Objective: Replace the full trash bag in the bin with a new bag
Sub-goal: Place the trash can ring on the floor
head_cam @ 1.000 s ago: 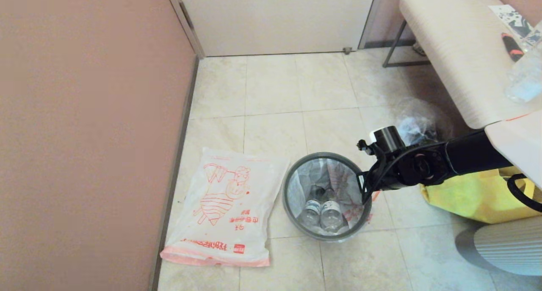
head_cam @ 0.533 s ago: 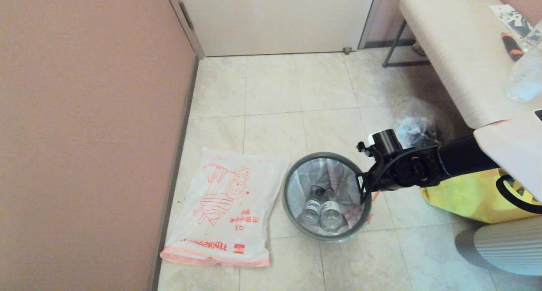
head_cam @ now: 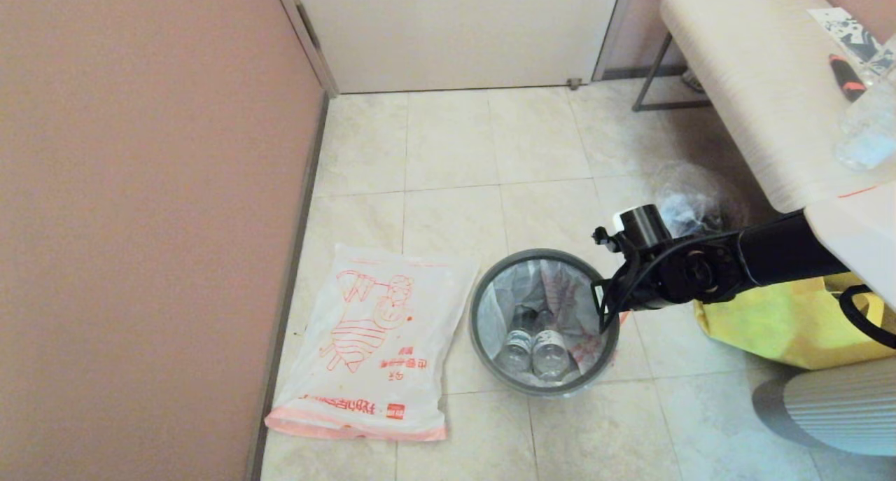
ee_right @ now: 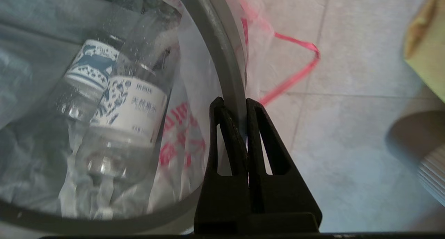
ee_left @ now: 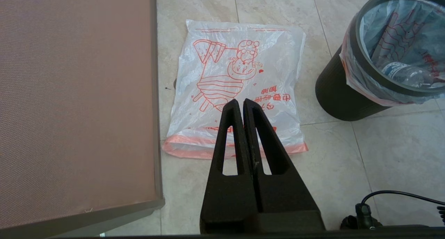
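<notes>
The black bin [ee_left: 337,93] stands on the tiled floor with the full trash bag [head_cam: 521,285] lining it; clear bottles [head_cam: 535,348] lie at its bottom. My right gripper [ee_right: 235,101] is shut on the bin's thin grey hoop [ee_right: 222,54] at the right side of the rim [head_cam: 603,320]. The bag's orange drawstring [ee_right: 295,75] trails outside the hoop. The new bag [head_cam: 371,341] lies flat on the floor left of the bin. Above its pink edge band my left gripper [ee_left: 240,101] hangs shut and empty, out of the head view.
A pink wall [head_cam: 140,222] runs close along the left of the new bag. A yellow tote [head_cam: 784,320] and a crumpled clear bag [head_cam: 689,201] sit right of the bin, under a white bench [head_cam: 756,82]. A grey ribbed round object [head_cam: 840,411] is at lower right.
My right arm has shifted slightly to the right, and the grey hoop has moved a little with it. The new bag and left gripper have not moved.
</notes>
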`<state>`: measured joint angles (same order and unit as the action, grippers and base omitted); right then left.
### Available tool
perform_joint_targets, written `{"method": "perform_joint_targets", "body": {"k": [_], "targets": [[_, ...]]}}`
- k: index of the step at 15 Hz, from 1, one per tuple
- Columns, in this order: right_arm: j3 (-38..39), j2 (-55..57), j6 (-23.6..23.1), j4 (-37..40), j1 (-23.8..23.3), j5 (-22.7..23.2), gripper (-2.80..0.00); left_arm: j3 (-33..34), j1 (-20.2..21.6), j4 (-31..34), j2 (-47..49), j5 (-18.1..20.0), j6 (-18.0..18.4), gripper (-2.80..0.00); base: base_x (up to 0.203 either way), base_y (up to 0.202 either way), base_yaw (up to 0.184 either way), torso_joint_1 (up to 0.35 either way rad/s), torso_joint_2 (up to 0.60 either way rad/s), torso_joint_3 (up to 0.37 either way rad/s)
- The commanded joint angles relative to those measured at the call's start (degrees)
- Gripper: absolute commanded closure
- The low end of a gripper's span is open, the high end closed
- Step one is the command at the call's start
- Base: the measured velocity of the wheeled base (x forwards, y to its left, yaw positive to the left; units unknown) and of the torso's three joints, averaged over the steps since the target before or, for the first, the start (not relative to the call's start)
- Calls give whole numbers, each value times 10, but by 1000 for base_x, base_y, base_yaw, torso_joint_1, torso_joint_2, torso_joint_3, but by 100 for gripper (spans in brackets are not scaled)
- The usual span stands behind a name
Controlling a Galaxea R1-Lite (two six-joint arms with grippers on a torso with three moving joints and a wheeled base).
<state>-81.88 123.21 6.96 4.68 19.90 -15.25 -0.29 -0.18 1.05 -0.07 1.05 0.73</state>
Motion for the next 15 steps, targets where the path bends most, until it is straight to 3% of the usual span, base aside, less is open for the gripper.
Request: {"method": "perform_joint_targets", "body": {"k": [1, 6, 10, 12, 15], "targets": [[1, -37, 1, 21, 7, -4, 0, -1, 0, 0, 1, 0, 0, 0, 0, 0, 0, 0, 0, 0], [8, -139, 55, 140, 39, -1, 0, 0, 0, 0, 1, 0, 0, 0, 0, 0, 0, 0, 0, 0], [61, -276, 73, 232, 44, -4, 0, -1, 0, 0, 1, 0, 0, 0, 0, 0, 0, 0, 0, 0], [105, -361, 73, 279, 27, -8, 0, 0, 0, 0, 1, 0, 0, 0, 0, 0, 0, 0, 0, 0], [207, -440, 62, 335, -46, -13, 0, 0, 0, 0, 1, 1, 0, 0, 0, 0, 0, 0, 0, 0]]}}
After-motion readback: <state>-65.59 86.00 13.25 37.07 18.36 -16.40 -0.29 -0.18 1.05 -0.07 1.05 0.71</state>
